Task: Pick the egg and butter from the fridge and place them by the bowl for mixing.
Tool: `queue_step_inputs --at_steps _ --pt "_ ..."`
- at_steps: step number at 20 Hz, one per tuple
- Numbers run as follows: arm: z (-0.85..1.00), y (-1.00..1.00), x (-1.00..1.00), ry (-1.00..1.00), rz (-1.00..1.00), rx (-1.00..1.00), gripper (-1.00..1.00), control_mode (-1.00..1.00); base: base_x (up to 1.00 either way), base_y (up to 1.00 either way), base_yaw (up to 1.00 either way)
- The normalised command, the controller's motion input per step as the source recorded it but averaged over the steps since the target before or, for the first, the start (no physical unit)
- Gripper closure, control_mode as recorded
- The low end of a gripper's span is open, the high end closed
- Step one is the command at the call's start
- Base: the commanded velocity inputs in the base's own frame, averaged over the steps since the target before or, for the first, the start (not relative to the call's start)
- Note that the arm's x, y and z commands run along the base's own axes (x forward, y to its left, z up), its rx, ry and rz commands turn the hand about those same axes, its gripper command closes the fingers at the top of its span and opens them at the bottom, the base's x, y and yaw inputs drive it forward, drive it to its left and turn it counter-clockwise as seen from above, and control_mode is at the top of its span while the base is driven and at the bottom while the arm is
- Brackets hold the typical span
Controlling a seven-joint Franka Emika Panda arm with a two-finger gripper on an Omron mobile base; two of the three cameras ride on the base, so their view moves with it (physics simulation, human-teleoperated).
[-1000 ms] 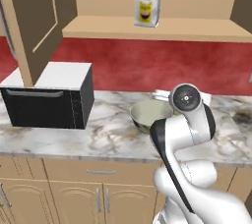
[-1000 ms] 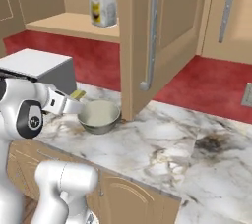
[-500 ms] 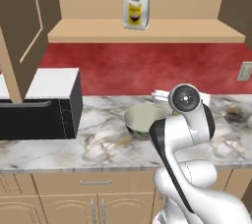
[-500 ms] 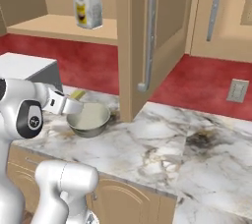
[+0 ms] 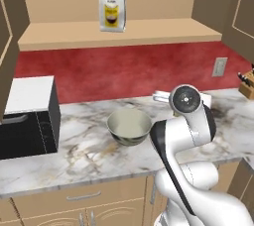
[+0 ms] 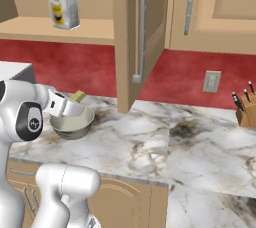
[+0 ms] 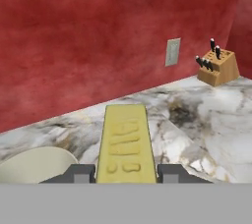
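Observation:
The butter [image 7: 123, 142], a pale-yellow stick, is clamped between my two dark fingertips [image 7: 78, 173] in the hand view. My gripper [image 7: 125, 173] is shut on it. The gripper [image 6: 70, 104] holds the butter [image 6: 78, 95] to the right of the cream-grey bowl [image 6: 72, 123]. The bowl [image 5: 129, 127] stands on the marble counter, left of my arm; its rim [image 7: 34, 165] shows at the lower left of the hand view. The egg and the fridge are out of view.
A microwave [image 5: 27, 116] stands at the counter's left. An open cabinet door [image 6: 140, 37] hangs above the counter right of the bowl. A knife block [image 6: 245, 113] and a wall outlet [image 6: 212, 81] are further right. A bag [image 5: 111, 4] rests on the shelf.
The whole picture has shifted: the base has turned right, so microwave and bowl slid left in the views. The butter stays gripped to the right of the bowl.

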Motion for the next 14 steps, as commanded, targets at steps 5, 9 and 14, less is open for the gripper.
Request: queue_step_inputs --at_steps 5,9,14 --pt "0.00 0.00 0.00 0.00 0.00 0.00 1.00 1.00 0.00 -0.02 -0.04" --pt "0.00 -0.03 0.00 0.00 0.00 0.00 1.00 -1.00 0.00 0.00 0.00" --pt "-0.19 -0.24 0.19 0.21 0.01 0.04 1.00 -1.00 0.00 0.00 0.00"
